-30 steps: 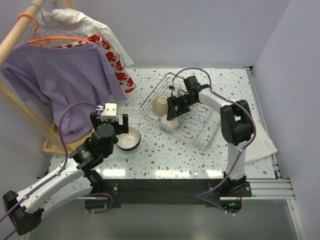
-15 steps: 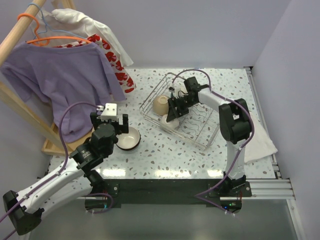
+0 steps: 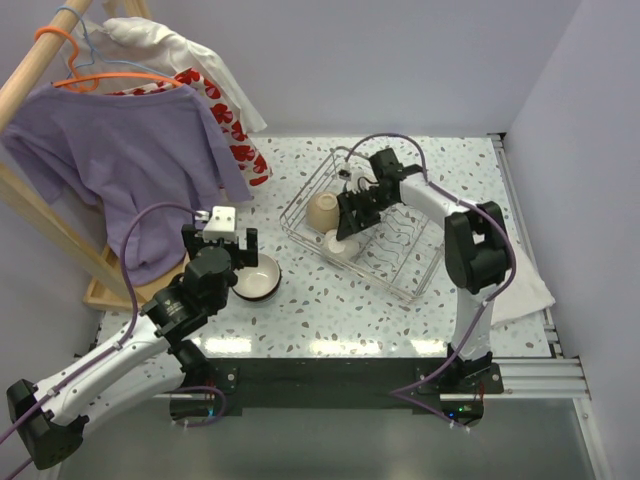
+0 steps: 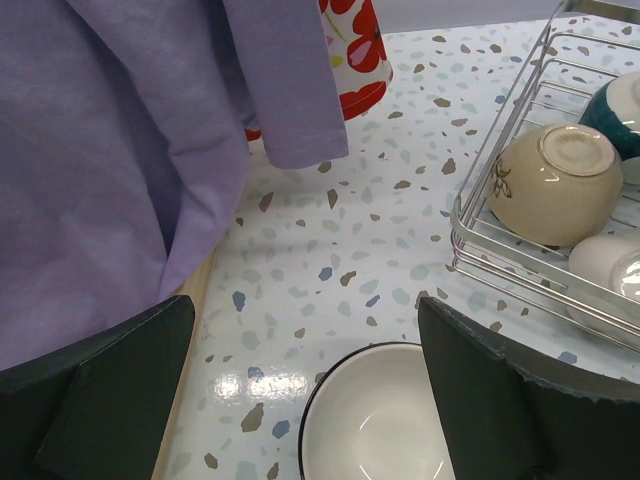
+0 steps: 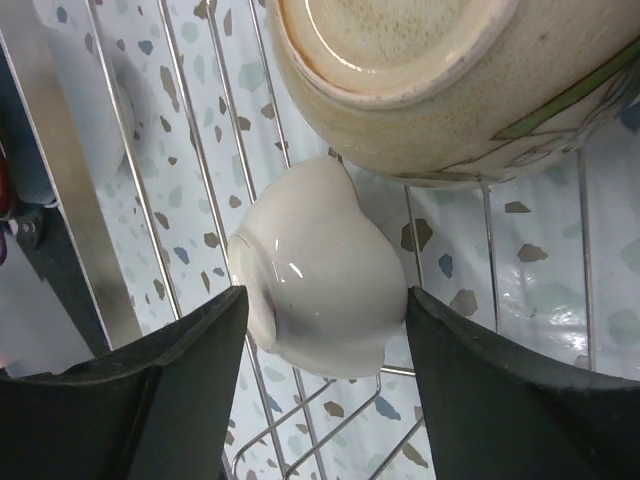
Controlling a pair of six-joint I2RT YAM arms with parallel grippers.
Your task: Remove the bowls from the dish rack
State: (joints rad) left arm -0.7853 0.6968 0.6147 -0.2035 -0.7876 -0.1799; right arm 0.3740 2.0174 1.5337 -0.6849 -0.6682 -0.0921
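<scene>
Inside the dish rack (image 3: 305,193), at its left end, the white bowl (image 5: 320,250) lies tipped on its side on the wires, just below the tan bowl (image 5: 440,80), which rests foot outward with its wall close to the white one. A teal bowl (image 4: 622,110) sits further back in the rack, and another bowl (image 4: 375,420), pale inside with a dark rim, stands upright on the desk (image 3: 330,310) outside it. The right gripper (image 5: 325,300) has a finger on each side of the white bowl, right against its wall; whether they press on it cannot be told. The left gripper (image 4: 305,400) hangs wide and empty over the bowl on the desk. Judging by the glaze and its bright highlights, the white bowl is likely hard, stiff and slick, light for the arm but quick to chip against wire or the neighbouring bowl. Its wall swells and narrows toward the foot, so a hold across the broad middle seems safer than one near the foot, where the pads could slide off. No brand, label or writing can be read; the tan bowl carries only a painted leafy motif
</scene>
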